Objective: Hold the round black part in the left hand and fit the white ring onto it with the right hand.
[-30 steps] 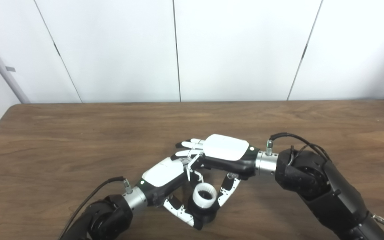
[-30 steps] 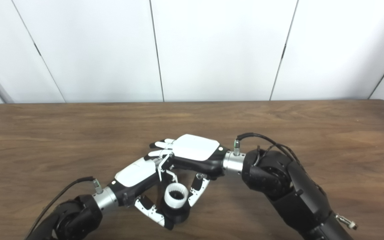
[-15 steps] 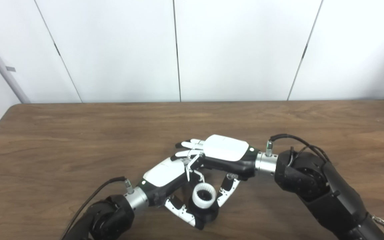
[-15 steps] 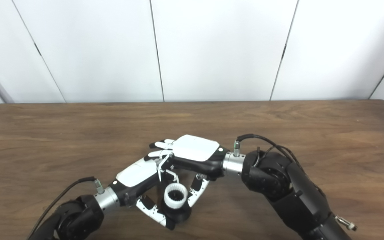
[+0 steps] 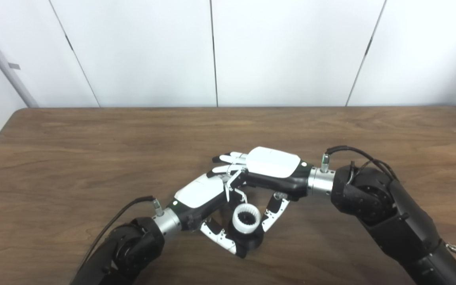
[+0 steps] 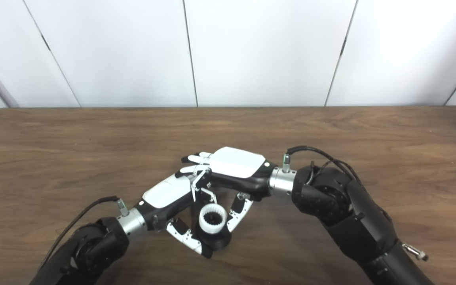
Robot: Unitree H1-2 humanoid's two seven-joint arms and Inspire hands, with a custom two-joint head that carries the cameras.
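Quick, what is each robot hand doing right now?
Left hand: shut on the round black part.
Right hand: its thumb rests against the white ring; a full grip cannot be told.

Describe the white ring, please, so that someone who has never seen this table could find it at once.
Start at the near middle of the wooden table, where the left hand and the right hand meet. Just below that meeting point, between their thumbs, sits the white ring on top of the round black part. It is the only toothed white circle with a dark hole.
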